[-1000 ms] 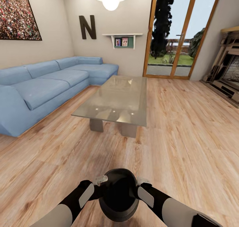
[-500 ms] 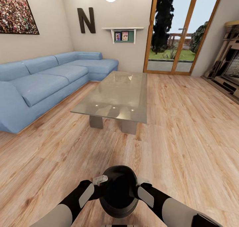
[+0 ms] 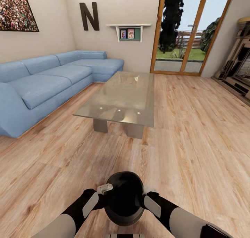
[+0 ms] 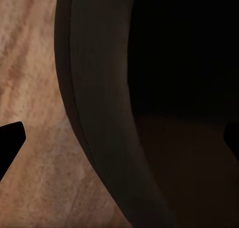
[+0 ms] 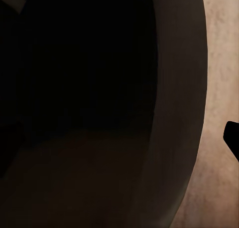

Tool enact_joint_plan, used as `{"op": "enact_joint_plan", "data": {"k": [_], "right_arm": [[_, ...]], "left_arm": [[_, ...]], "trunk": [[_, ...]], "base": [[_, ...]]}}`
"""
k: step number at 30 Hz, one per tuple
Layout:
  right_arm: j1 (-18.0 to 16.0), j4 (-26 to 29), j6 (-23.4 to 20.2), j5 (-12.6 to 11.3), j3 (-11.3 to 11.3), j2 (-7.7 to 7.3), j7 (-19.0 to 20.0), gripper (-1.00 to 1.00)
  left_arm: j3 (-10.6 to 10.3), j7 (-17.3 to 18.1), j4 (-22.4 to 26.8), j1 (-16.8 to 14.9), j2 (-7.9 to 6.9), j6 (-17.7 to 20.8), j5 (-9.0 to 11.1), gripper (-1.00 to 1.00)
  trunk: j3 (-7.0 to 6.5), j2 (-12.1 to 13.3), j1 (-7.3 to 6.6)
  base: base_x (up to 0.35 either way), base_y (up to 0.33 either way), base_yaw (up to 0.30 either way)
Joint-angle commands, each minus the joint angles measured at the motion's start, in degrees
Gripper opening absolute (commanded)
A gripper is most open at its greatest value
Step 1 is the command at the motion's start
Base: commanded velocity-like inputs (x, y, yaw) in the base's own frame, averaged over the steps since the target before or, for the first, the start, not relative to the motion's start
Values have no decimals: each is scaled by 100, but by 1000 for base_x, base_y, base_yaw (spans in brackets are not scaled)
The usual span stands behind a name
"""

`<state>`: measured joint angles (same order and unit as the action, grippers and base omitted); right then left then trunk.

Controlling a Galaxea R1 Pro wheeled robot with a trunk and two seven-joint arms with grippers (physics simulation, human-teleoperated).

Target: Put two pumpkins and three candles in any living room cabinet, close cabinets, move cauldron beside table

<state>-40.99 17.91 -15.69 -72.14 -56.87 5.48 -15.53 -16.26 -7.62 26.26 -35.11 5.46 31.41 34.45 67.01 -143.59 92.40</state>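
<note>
Matt black pot, glossy glass, grained wood

The cauldron (image 3: 124, 198) is matt black, smooth, with no shine on rim or belly; in the left wrist view its rim (image 4: 99, 113) looks dull dark grey-brown, and in the right wrist view the same flat finish shows (image 5: 179, 113). The coffee table has a glossy glass top that mirrors lamp spots, on a smooth grey metal-looking base. The floor (image 3: 194, 133) is pale wood planks with strong grain and a soft sheen. The sofa (image 3: 45, 85) looks like smooth blue cloth. The door frame (image 3: 158, 33) is warm varnished wood. The walls (image 3: 52, 19) are matt beige.
</note>
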Motion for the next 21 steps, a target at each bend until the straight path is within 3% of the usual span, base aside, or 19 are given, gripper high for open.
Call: {"op": "enact_joint_plan", "data": {"k": [1,14,15,21], "right_arm": [[-5,11,-13,-34,-35,-3,-38,100],[-5,11,-11,-34,-35,-3,-38,100],[-5,11,-12,-35,-35,-3,-38,-100],[-5,11,-13,-36,-35,-3,-38,-100]], "left_arm": [[-35,-49,10,-2,-3,15,61,100],[-35,-25,1,1,-7,15,62,100],[-35,-23,1,0,-8,15,62,100],[-35,-20,7,1,-10,15,62,100]], "trunk": [[5,-2,-1],[5,-2,-1],[5,-2,-1],[5,-2,-1]], "base": [[0,0,0],[0,0,0],[0,0,0],[0,0,0]]}}
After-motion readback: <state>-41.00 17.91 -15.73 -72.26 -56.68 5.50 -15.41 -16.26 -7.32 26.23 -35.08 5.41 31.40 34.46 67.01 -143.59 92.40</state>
